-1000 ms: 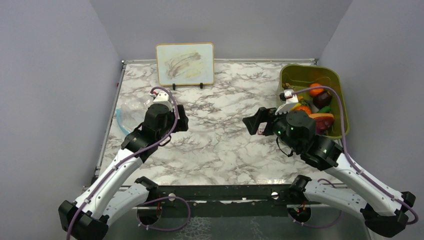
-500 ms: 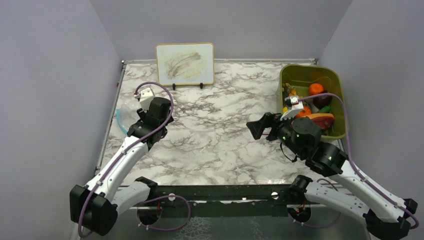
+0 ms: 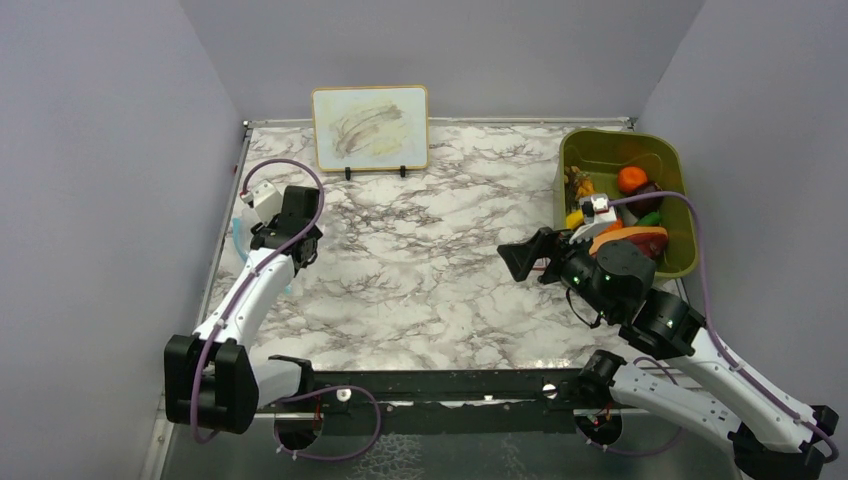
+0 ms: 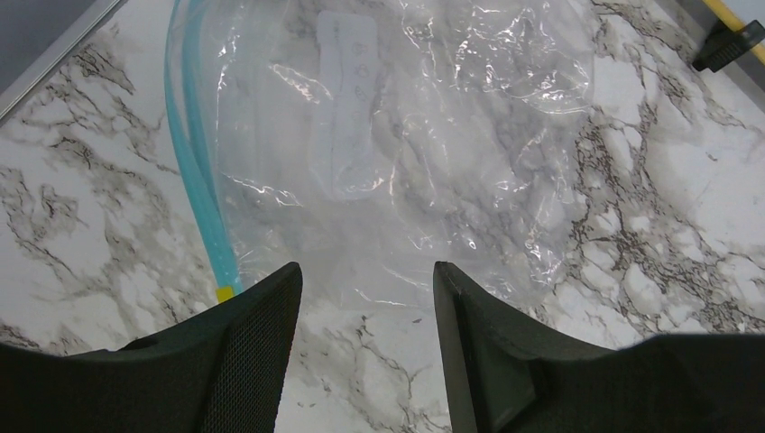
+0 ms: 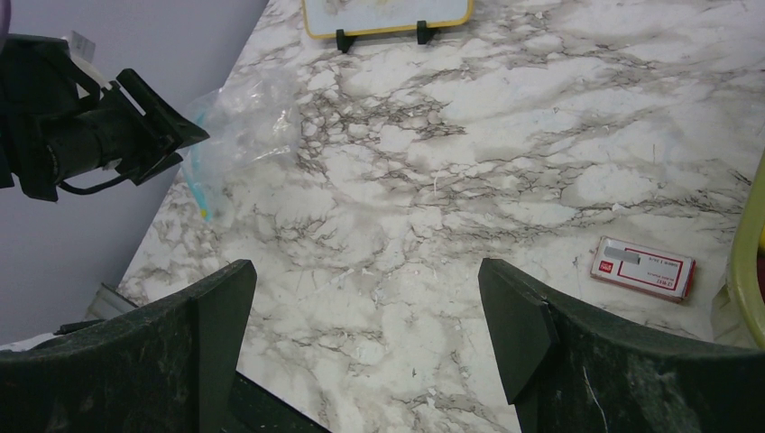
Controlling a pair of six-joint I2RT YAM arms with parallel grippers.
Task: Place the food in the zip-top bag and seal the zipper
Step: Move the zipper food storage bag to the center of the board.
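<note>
Hovering just over the clear bag (image 4: 397, 153), the left gripper (image 4: 365, 280) has its fingers spread apart and holds nothing. The bag lies flat on the marble table (image 4: 686, 271) by the left edge, its light-blue zipper (image 4: 194, 171) running along the side nearest that edge. The right gripper (image 5: 365, 280) is wide open too, empty above the middle of the table, with a red-and-white card (image 5: 643, 268) lying near the green bin (image 3: 612, 134). The food (image 3: 630, 178) — orange, red, yellow and dark pieces — sits in that bin at the far right, well apart from the bag.
</note>
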